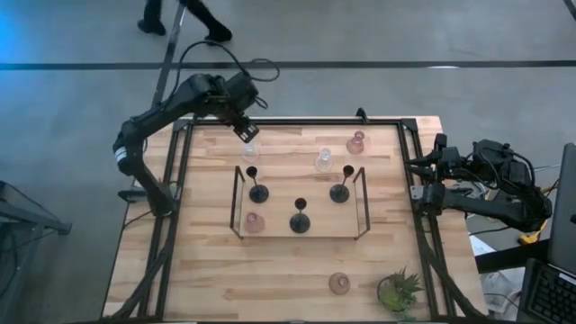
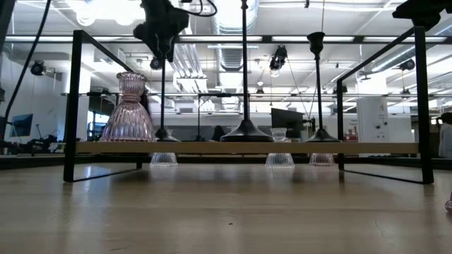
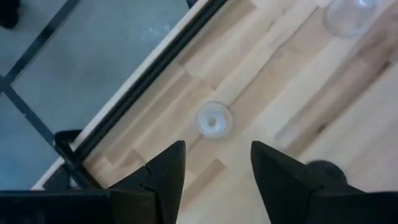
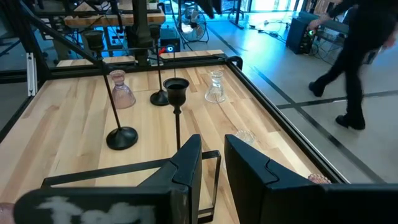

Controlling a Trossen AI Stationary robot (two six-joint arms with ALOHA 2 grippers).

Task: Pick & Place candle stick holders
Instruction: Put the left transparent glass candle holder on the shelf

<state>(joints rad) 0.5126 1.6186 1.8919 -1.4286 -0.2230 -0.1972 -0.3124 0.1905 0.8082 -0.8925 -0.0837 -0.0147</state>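
A clear glass holder (image 1: 250, 151) stands on its base on the table near the far edge, outside the rack. My left gripper (image 1: 245, 130) hangs open above it, pointing down; in the left wrist view the holder (image 3: 214, 120) shows between and beyond the fingertips (image 3: 217, 168), untouched. A second clear holder (image 1: 324, 160) and a pink one (image 1: 356, 142) stand to its right. Three black holders (image 1: 258, 192) (image 1: 300, 220) (image 1: 341, 191) and a pink one (image 1: 255, 222) stand on the rack's shelf. My right gripper (image 4: 212, 163) waits at the table's right edge, with a narrow gap between its fingers.
The black-framed rack (image 1: 239, 202) with a wooden shelf fills the table's middle. Another pink holder (image 1: 339, 283) and a green potted plant (image 1: 399, 290) stand near the front right. A black rail (image 3: 143, 81) borders the far edge. A person walks in the room beyond (image 4: 351, 56).
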